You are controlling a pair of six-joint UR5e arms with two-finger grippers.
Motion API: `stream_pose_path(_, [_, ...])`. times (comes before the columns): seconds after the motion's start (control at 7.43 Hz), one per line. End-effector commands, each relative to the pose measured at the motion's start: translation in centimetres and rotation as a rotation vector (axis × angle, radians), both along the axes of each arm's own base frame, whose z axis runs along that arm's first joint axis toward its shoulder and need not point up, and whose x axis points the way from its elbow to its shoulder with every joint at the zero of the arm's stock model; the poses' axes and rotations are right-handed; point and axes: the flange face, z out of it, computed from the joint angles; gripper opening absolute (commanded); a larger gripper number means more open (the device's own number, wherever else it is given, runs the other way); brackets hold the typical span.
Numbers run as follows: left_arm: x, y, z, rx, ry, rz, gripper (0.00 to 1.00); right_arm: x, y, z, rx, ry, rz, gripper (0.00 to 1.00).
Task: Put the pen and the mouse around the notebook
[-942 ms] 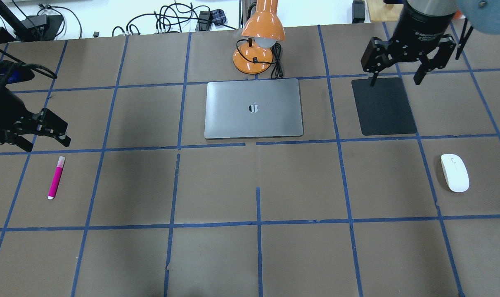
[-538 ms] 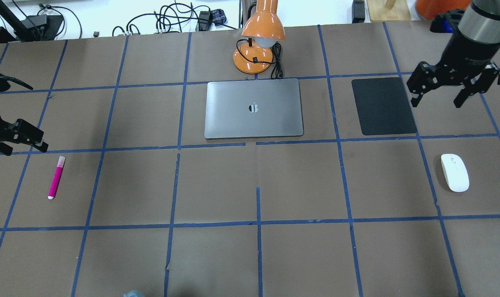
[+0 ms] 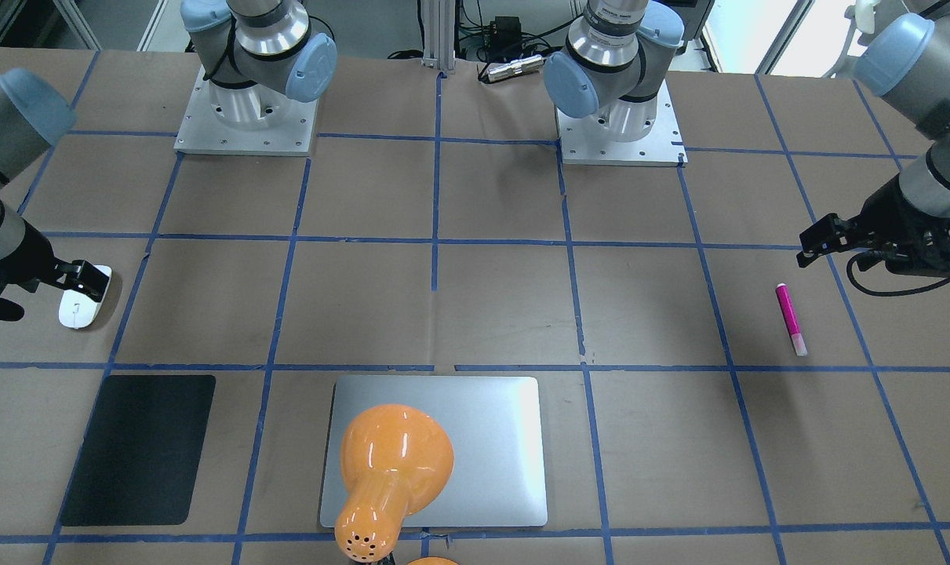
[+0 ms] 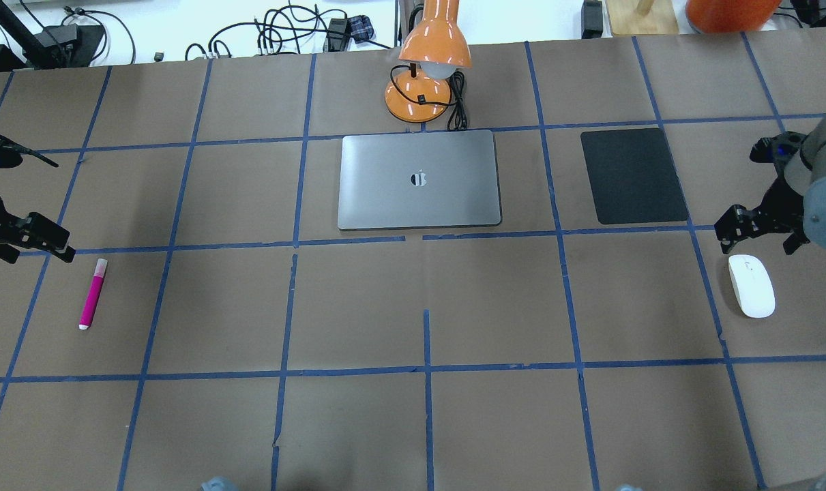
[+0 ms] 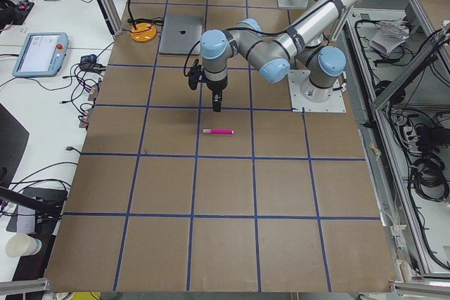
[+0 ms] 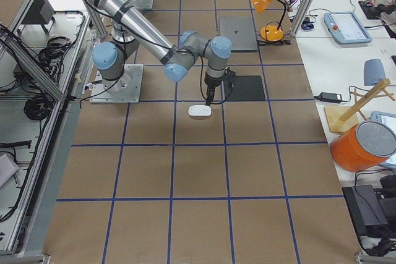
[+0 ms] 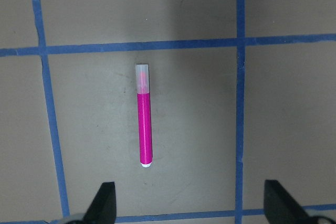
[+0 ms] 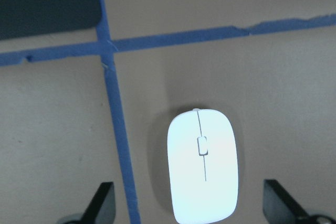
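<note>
- The desk (image 4: 358,429) carries the three task things apart from one another. Nothing looks placed yet, so both pickups and both placements remain.
- The notebook (image 4: 419,179) lies shut and flat toward 12 o'clock in the overhead view. There is bare desk on its 9 o'clock side, and a black mat (image 4: 633,175) lies off at its 3 o'clock. It sits exactly where the earlier frames show it.
- The right hand (image 4: 759,239) hangs spread and empty just at 12 o'clock of the mouse (image 4: 751,285), and its wrist view shows the fingers wide apart. In the earliest frame it was over the mat's far edge. It has since travelled toward 5 o'clock and appears lower.
- The left hand (image 7: 190,203) is also spread and empty, at about 10 o'clock of the pen (image 4: 93,293). Its wrist view shows the pen lying just ahead of the open fingertips. It has slid toward 9 o'clock since the earliest frame.
- The mouse rests on the desk well apart from the notebook, at its 4 o'clock and beyond the mat. It is untouched and unmoved.
- The pen lies flat, well apart at the notebook's 8 o'clock, with its pale cap end toward 12 o'clock. It is untouched and unmoved too.
</note>
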Motion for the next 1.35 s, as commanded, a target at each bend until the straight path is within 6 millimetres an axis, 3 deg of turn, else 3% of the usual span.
stream_pose_path(0.0, [1.8,0.3,-3.1,-0.022,-0.018,0.032,1.00,-1.3,3.2,-3.2,0.031,-0.024,0.011,1.00])
stream_pose_path(0.4, [3.5,0.2,-7.0,-0.008,-0.006,0.072,1.00,-2.6,1.5,-5.4,-0.018,0.001,0.085,1.00])
stream_pose_path(0.81, [4.0,-0.5,-9.8,0.016,0.012,0.087,0.97,-2.5,1.4,-6.0,-0.011,-0.012,0.099,1.00])
stream_pose_path(1.08, [4.6,-1.2,-11.4,0.016,0.012,0.084,0.98,-2.5,1.5,-5.4,-0.013,-0.007,0.098,0.87])
stream_pose_path(1.21, [4.5,-1.1,-12.4,0.032,0.023,0.098,0.98,-2.5,1.5,-5.6,-0.012,-0.010,0.096,0.71])
